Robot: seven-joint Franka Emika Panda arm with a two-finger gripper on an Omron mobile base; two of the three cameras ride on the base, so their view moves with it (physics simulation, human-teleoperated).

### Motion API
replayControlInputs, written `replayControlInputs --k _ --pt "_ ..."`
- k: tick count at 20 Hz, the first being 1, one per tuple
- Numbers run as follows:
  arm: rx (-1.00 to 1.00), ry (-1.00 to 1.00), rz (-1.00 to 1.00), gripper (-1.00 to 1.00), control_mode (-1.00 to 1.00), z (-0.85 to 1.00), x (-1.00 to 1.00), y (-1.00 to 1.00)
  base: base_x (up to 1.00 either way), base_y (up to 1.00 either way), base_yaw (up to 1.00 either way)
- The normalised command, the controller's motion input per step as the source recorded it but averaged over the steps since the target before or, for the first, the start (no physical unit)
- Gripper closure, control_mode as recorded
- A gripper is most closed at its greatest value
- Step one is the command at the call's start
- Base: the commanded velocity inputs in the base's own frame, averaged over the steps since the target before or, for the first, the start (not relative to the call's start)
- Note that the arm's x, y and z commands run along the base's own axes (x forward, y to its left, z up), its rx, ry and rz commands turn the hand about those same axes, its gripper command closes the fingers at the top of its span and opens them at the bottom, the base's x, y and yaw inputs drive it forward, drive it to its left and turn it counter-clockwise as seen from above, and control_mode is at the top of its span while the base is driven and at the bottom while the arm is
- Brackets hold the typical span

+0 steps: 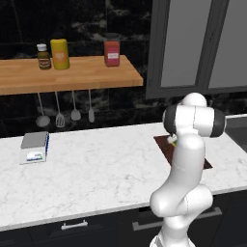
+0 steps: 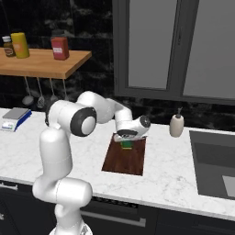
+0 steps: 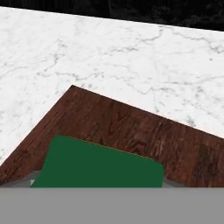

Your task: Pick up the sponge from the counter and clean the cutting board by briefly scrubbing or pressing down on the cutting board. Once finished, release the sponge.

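The pincer (image 2: 126, 140) is hanging low over the cutting board (image 2: 125, 158), directly above the sponge (image 2: 125, 144); whether its jaws are gripping the sponge or standing free cannot be told. The sponge is lying green side up near the board's far edge. The board is resting on the worktop (image 2: 174, 170), between the soap bottle (image 2: 176, 125) and the robot's base, with the sink (image 2: 214, 160) toward the right end.

The sponge (image 2: 126, 144) lies on the cutting board (image 2: 125, 159), which rests on the counter (image 2: 170, 174) left of the sink (image 2: 212, 161).
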Motion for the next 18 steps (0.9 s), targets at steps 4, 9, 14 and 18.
replayControlInputs --k 4,9,14,18 --pt "0.0 -0.17 0.17 1.0 -1.0 -0.74 -0.94 -0.99 0.0 0.0 0.0" --pt "0.0 -0.12 0.2 1.0 -1.0 -0.68 -1.0 -0.68 0.0 0.0 0.0" --pt "0.0 -0.01 0.14 1.0 -1.0 -0.62 -1.0 -0.09 0.0 0.0 0.0" --pt "0.0 0.0 0.06 1.0 -1.0 -0.54 -1.0 0.0 0.0 0.0 0.0"
